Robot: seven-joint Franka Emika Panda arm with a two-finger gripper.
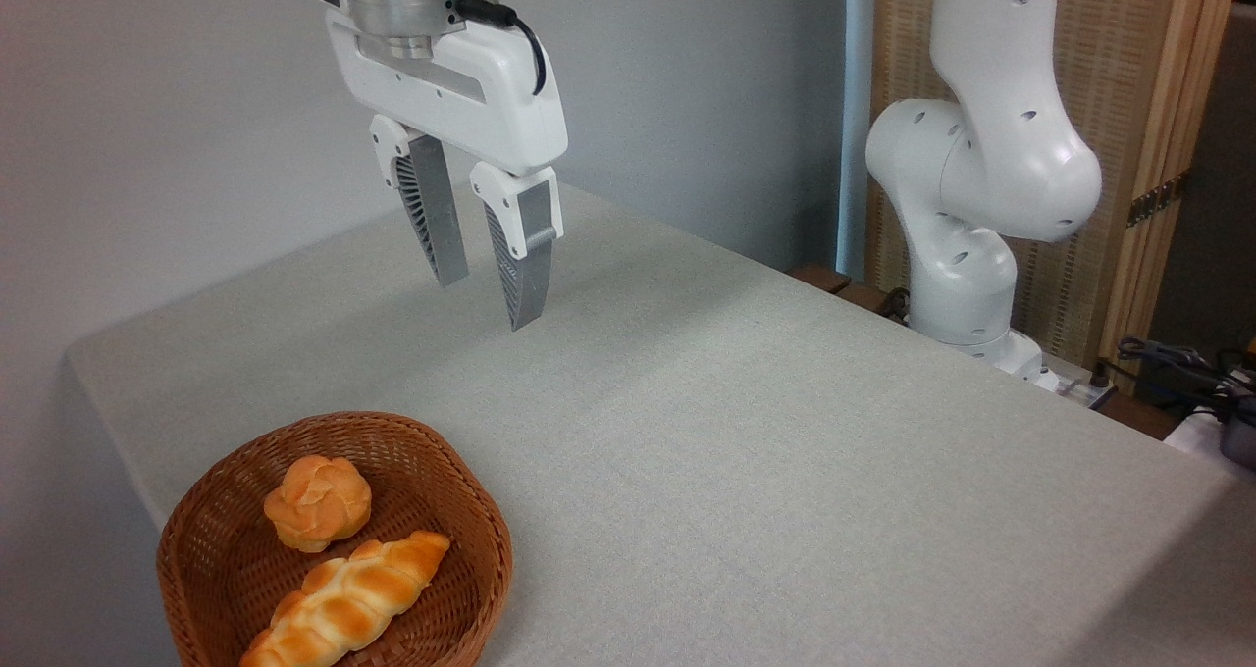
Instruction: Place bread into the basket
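Bread: long braided loaf, golden-orange with paler seams point(345, 600), lying inside the round shallow reddish-brown wicker basket point(432, 456). Loaf runs diagonally, one tapered end toward the basket's right rim, the other cut off by the lower picture edge. Just behind it in the same basket, a small round knotted bun, orange-gold point(317, 501); whether bun and loaf touch cannot be told.

Basket sits at the near left corner of the table covered in pale grey-green cloth point(785, 432).

Gripper point(488, 294): white body, two grey ribbed fingers point(433, 221), hanging well above the table, behind and above the basket. Fingers parted, nothing between them.

Arm's white base and joints point(981, 177) stand at the table's far right edge. Dark cables point(1168, 358) beyond it.
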